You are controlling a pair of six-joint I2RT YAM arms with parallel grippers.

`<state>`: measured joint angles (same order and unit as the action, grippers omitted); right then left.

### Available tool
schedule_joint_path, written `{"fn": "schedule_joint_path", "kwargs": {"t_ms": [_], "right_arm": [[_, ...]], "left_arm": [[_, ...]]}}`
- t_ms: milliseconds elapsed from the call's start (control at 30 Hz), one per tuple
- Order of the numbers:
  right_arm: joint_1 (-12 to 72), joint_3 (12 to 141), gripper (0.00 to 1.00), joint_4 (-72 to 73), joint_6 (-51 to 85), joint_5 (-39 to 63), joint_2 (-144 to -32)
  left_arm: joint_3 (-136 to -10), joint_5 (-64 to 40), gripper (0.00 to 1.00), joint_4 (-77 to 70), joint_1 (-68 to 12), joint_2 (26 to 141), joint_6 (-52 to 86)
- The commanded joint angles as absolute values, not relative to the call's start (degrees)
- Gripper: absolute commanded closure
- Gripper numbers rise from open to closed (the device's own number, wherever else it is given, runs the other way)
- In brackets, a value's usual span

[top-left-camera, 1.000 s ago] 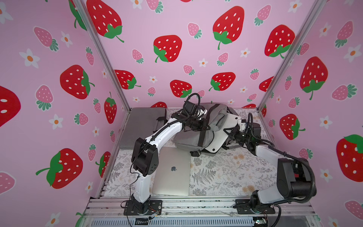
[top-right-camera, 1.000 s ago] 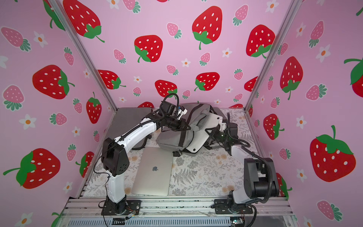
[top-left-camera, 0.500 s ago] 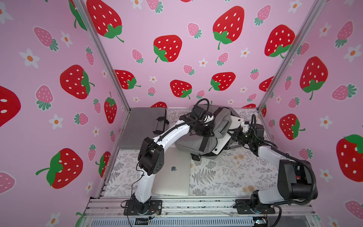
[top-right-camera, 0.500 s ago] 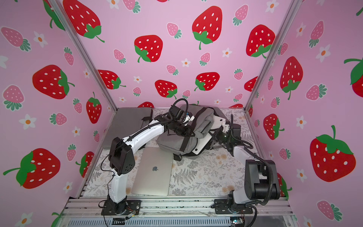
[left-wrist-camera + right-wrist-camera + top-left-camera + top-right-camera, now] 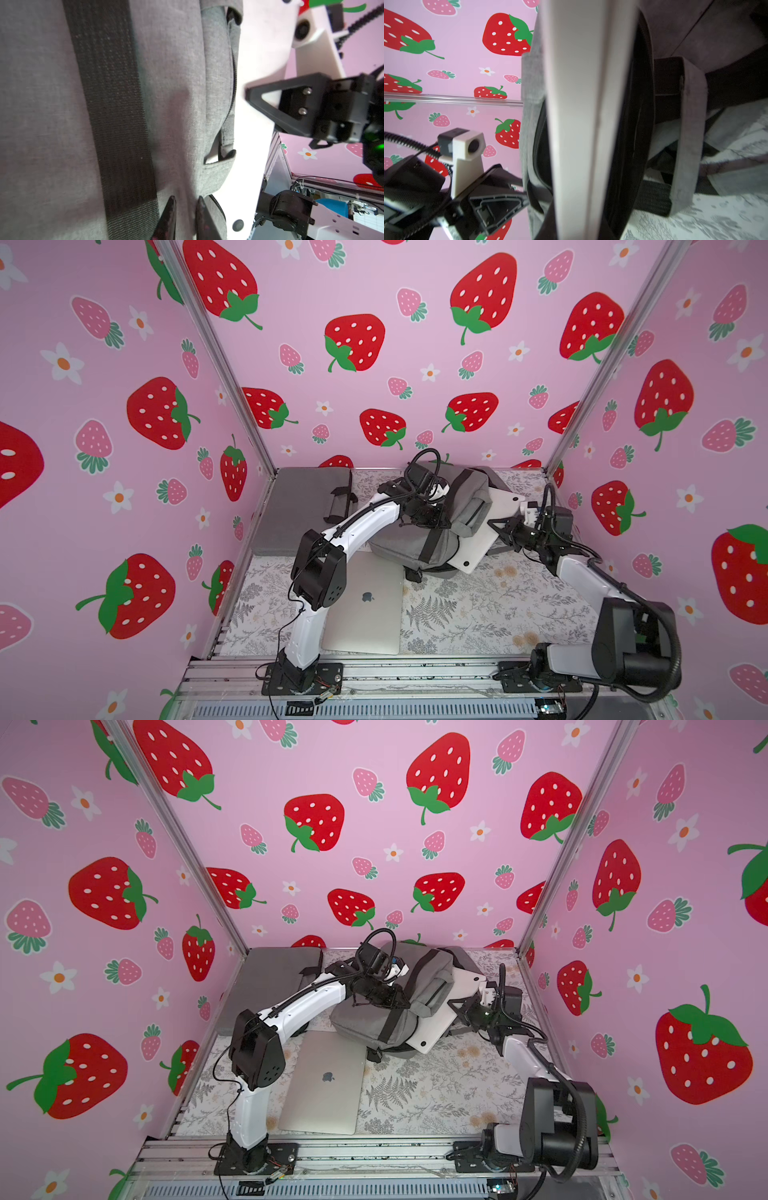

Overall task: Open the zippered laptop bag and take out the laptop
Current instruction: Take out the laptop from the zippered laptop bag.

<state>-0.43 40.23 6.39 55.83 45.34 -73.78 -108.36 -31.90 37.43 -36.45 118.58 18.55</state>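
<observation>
Grey bag [image 5: 392,541] lies at the back middle of the bench [image 5: 478,614], mouth turned toward the right arm. The laptop [image 5: 473,558] sticks partway out of that mouth, tilted, with its lower corner down near the bench. The rest is inside the bag.

Right hand [image 5: 496,529]: clamped on the laptop's exposed edge. In the right wrist view the slab runs edge-on between dark fingers.

Left hand [image 5: 185,216]: over the bag's top face beside the dark strap [image 5: 116,104]. Its fingertips [image 5: 169,214] are a little apart, with no cloth visibly pinched between them.

A second laptop [image 5: 365,614] lies flat in front of the bag, and a flat grey case [image 5: 299,506] sits at the back left.

Risks, as I judge them:
- Nothing visibly pins the bag, so a pull may drag the bag along with the laptop.
- The zipper [image 5: 232,83] hugs the slab and could catch a corner.
- The grip is on a thin, smooth edge. The overhanging weight could twist the laptop out, dropping it onto the bench.
- The side wall is near the right arm, leaving little room to draw the laptop straight out.
</observation>
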Motion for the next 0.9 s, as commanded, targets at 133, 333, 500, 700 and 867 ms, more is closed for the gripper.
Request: {"fn": "schedule_joint_path", "kwargs": {"t_ms": [133,333,500,700,867], "right_arm": [[-6.3,42.0,1.00,-11.1,41.1,45.5,-63.0],[-10.3,43.5,1.00,-18.4,37.3,43.8,-59.8],[-11.1,48.1,1.00,-26.5,32.1,41.4,-56.9],[-12.3,49.7,1.00,-28.8,30.9,41.5,-55.8],[-12.4,50.1,1.00,-28.7,30.8,42.1,-56.3]], "left_arm": [[-109.9,-31.4,0.74,35.8,-34.5,119.5,20.1],[-111.6,-29.0,0.65,39.4,-33.8,118.8,17.7],[-110.6,-23.6,0.57,42.2,-29.7,116.6,15.8],[-108.2,-18.1,0.51,43.5,-23.0,115.8,15.2],[-106.1,-18.2,0.50,43.3,-18.5,116.6,14.4]]}}
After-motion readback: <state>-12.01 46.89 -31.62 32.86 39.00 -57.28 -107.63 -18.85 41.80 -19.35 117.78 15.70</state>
